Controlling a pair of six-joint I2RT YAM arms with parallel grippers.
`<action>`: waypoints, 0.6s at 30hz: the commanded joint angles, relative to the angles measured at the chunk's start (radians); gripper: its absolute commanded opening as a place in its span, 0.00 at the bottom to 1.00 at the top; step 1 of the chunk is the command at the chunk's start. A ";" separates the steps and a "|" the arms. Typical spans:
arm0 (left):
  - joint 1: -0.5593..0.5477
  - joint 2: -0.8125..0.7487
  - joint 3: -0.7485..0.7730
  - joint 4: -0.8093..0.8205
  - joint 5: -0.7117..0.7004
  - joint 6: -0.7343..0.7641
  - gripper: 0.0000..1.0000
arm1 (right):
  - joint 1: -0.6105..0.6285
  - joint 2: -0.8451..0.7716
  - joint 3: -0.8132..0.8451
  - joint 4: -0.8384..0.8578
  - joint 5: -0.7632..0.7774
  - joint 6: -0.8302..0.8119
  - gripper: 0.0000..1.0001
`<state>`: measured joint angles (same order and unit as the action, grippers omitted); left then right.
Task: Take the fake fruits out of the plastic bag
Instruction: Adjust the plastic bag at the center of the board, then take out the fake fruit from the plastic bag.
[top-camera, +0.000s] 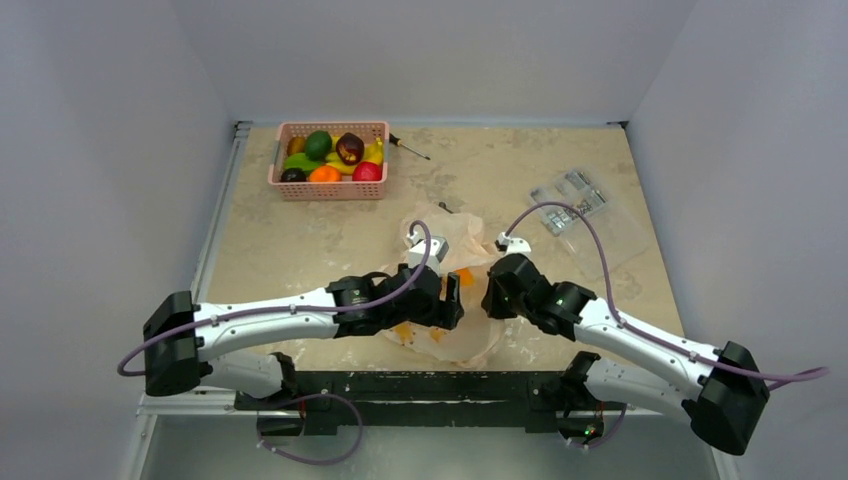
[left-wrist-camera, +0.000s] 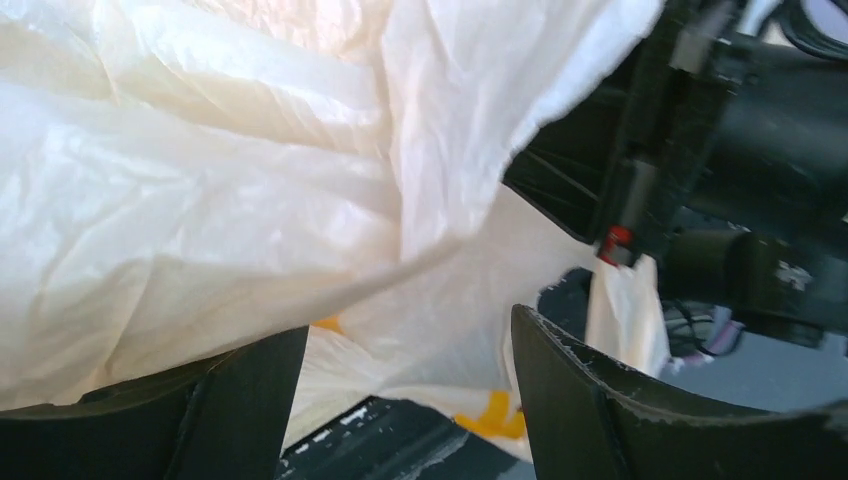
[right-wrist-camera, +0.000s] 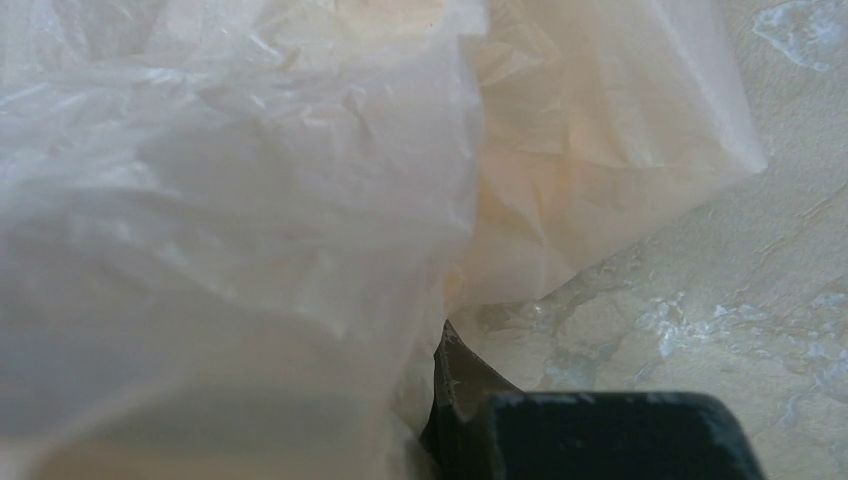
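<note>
The left claw (left-wrist-camera: 408, 325) stands spread wide, its fingers (left-wrist-camera: 600, 400) apart, with loose film of the plastic bag (top-camera: 455, 235) sagging across the gap and nothing pinched. The right claw (top-camera: 492, 288) meets it from the other side, buried in film. Only one of its fingers shows in its own view, so I cannot tell whether it grips. They flank the bag, likely to part its mouth. The bag lies crumpled on the worktop (top-camera: 300, 240) near the arm bases (orange prints, no fruit outline showing through). The fake fruits (top-camera: 350, 148) in sight sit in the pink basket (top-camera: 330, 192) far left, with a screwdriver (top-camera: 410, 148) just beside it. A clear packet (top-camera: 590, 215) lies well apart on the right. The film blocks both wrist views.
</note>
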<state>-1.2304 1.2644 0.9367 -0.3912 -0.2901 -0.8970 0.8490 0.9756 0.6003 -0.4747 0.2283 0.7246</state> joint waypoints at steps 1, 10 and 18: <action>0.024 0.061 0.052 0.065 -0.084 0.002 0.72 | 0.002 -0.008 -0.023 0.043 -0.054 -0.008 0.00; 0.138 0.140 0.017 0.185 -0.091 -0.138 0.56 | 0.002 -0.039 -0.027 0.060 -0.072 -0.017 0.00; 0.188 0.254 0.041 0.262 -0.067 -0.263 0.57 | 0.002 -0.040 -0.016 0.062 -0.069 -0.028 0.00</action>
<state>-1.0550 1.4738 0.9459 -0.1951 -0.3447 -1.0729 0.8490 0.9504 0.5724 -0.4397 0.1638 0.7139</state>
